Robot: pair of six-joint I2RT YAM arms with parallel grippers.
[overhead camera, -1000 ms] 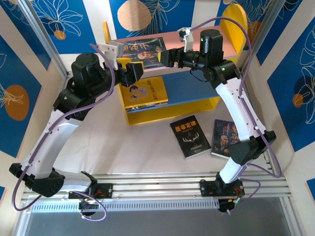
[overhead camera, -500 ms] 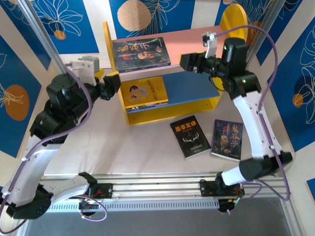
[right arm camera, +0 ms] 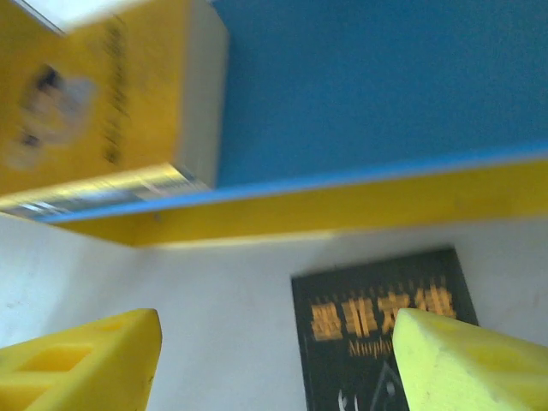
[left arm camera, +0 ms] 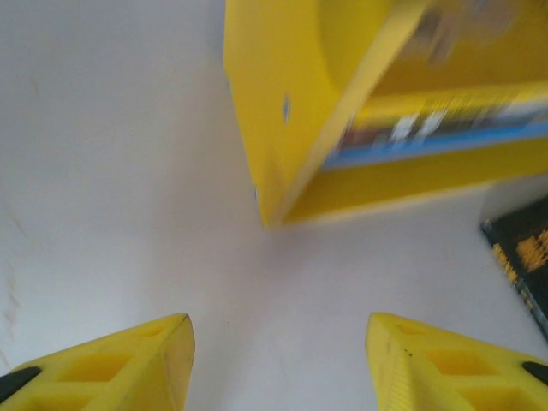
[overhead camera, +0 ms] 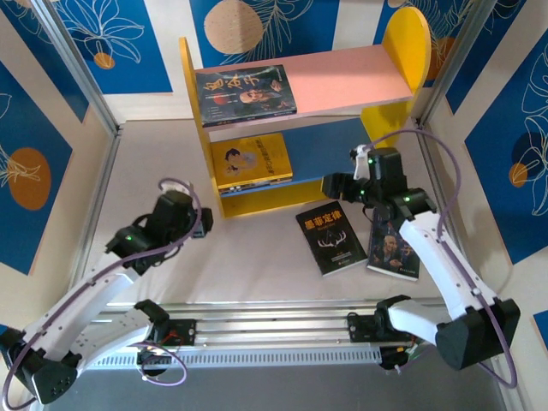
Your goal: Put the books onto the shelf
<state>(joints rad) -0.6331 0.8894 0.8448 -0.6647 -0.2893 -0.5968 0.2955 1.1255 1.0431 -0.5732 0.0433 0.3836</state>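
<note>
On your shelf (overhead camera: 342,73): portrait book (overhead camera: 246,96), yellow book (overhead camera: 251,160); antler book (overhead camera: 332,237) and second portrait book (overhead camera: 390,250) await you on the table (overhead camera: 257,253); left gripper (left arm camera: 278,342), right gripper (right arm camera: 278,342) gape empty.

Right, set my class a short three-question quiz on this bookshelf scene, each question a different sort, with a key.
1. True or false: the yellow book lies on the blue lower board.
2. How many books lie on the table? A one, B two, C three.
3. Fill in: the left tool and the right tool both stand ___, holding nothing.
Key: 1 true; 2 B, the black antlers book and a portrait book; 3 open.
</note>
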